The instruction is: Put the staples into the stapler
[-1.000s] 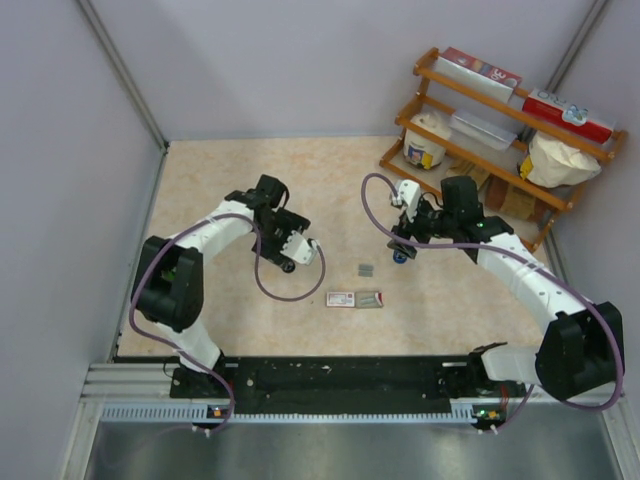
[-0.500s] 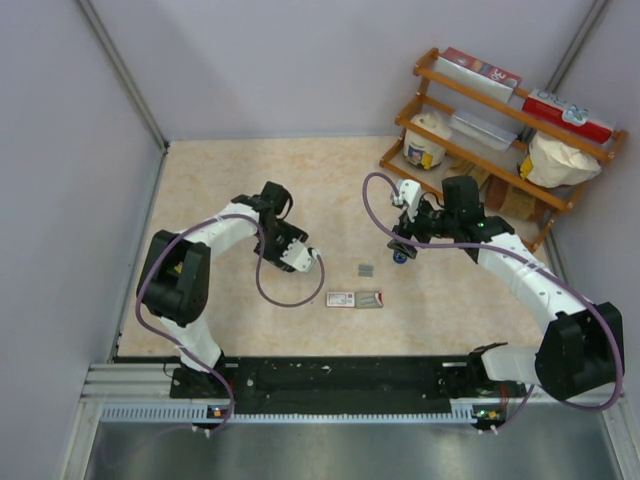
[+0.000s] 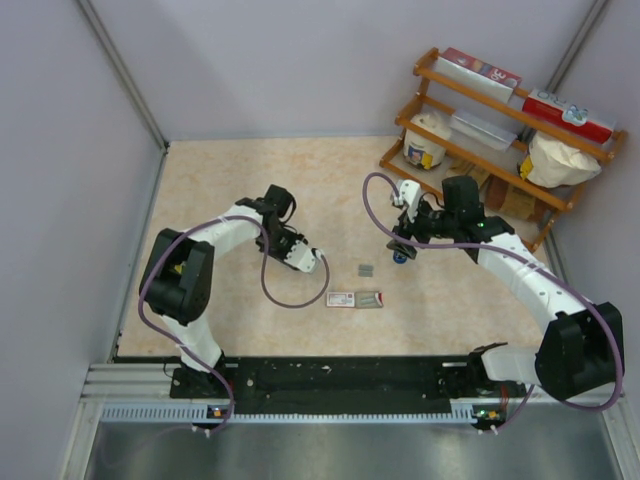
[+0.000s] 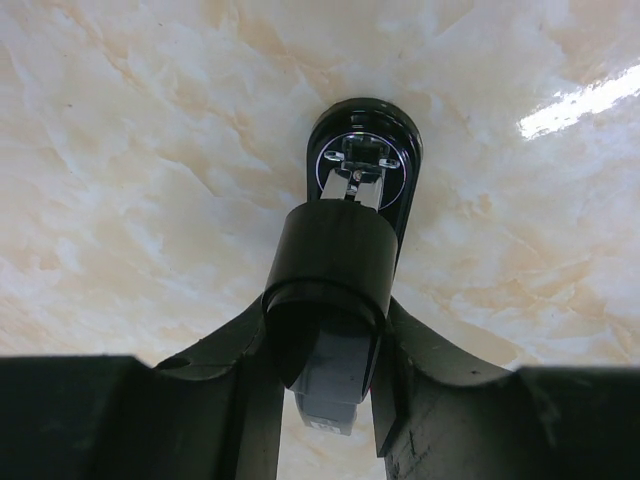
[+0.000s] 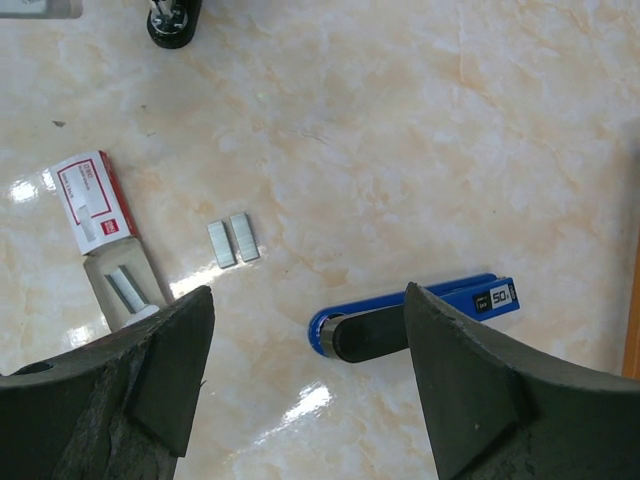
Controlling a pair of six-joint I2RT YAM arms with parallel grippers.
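Two grey strips of staples (image 5: 233, 241) (image 3: 366, 269) lie loose on the marbled table. Their white box with red print (image 5: 95, 200) (image 3: 341, 298) lies close by, beside its open inner tray (image 5: 125, 285) holding more strips. A black stapler (image 4: 340, 250) points away from the left wrist camera, and my left gripper (image 4: 328, 322) (image 3: 297, 256) is shut on its rear end. A blue stapler (image 5: 415, 318) (image 3: 400, 256) lies flat on the table. My right gripper (image 5: 308, 300) (image 3: 405, 243) hangs open above it, not touching it.
A wooden shelf (image 3: 500, 130) with a tub, boxes and a bag stands at the back right, close behind the right arm. Grey walls enclose the table on three sides. The black stapler's front end (image 5: 175, 20) shows at the top of the right wrist view.
My left gripper has closed on the black stapler and shifted a little down toward the table. The right arm has stayed still.
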